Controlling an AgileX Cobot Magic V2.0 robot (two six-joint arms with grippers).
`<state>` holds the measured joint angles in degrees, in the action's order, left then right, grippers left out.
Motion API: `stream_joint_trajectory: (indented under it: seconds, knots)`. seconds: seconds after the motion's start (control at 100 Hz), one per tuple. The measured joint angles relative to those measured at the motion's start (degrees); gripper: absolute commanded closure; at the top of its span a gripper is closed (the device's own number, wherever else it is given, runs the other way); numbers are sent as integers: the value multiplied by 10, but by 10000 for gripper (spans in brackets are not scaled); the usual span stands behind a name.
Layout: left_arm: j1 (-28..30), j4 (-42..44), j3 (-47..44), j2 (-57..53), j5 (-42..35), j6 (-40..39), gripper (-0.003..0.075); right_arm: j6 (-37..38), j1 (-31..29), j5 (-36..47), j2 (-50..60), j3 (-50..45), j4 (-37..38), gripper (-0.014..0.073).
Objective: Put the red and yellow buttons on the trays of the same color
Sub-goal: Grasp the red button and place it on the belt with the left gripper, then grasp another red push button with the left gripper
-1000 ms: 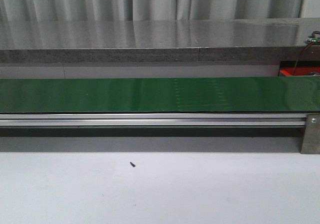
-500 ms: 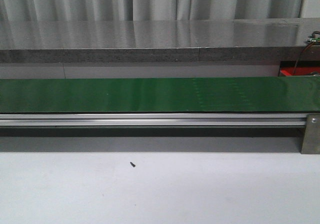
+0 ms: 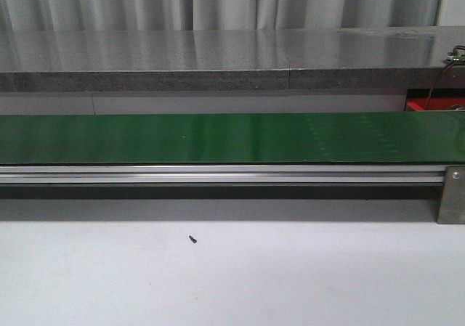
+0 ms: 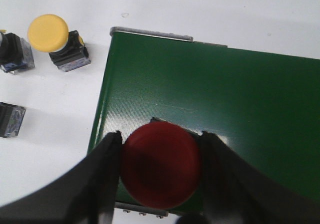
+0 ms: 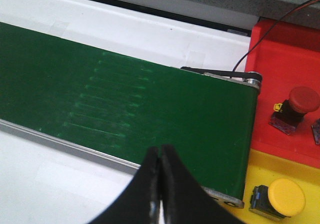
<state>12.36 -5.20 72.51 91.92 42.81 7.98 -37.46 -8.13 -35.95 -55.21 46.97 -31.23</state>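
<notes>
Between the left end effector point(image 4: 161, 171) fingers, a red button point(image 4: 161, 170) is pinched over the green belt point(image 4: 225, 104) end. Risk: release near the belt edge at 9 o'clock could tip it onto the desk point(image 4: 45, 119). Right end effector point(image 5: 160, 181) is pressed together, empty; open belt extends toward 9 o'clock

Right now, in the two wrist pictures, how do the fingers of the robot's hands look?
Both hands have plain black fingers with no markings or cables visible. The left hand shows two broad, dark fingers that widen toward the wrist. The right hand has two smooth, tapering black fingers ending in narrow tips.
</notes>
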Motion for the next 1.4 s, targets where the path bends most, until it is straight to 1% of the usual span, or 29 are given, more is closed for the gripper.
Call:
stream_joint_trajectory:
  seconds: [0.22, 0.27, 0.34, 0.46, 0.51, 0.56, 0.87, 1.06, 1.2, 1.4]
  knots:
    - [-1, -3, 0, 44, -17, 0, 580, 0, 0, 0, 0, 0, 0, 662]
    - [-1, -8, 0, 46, -21, 0, 562, 0, 0, 0, 0, 0, 0, 662]
    - [-2, -14, 0, 46, -21, 0, 483, 0, 0, 0, 0, 0, 0, 662]
    - [-2, -16, 0, 46, -21, 2, 248, 0, 0, 0, 0, 0, 0, 662]
    - [-2, -13, 0, 46, -19, 3, 178, 0, 0, 0, 0, 0, 0, 662]
    - [-2, -10, 0, 44, -18, 3, 141, 0, 0, 0, 0, 0, 0, 662]
    - [-3, -9, 1, -28, -21, 4, 133, 0, 0, 0, 0, 0, 0, 662]
    - [5, -8, 38, -41, -21, 4, 134, 0, 0, 0, 0, 0, 0, 662]
    - [40, -5, 50, -42, -24, 4, 134, 0, 0, 0, 0, 0, 0, 662]
    - [123, 7, 53, -23, -29, 4, 134, 0, 0, 0, 0, 0, 0, 662]
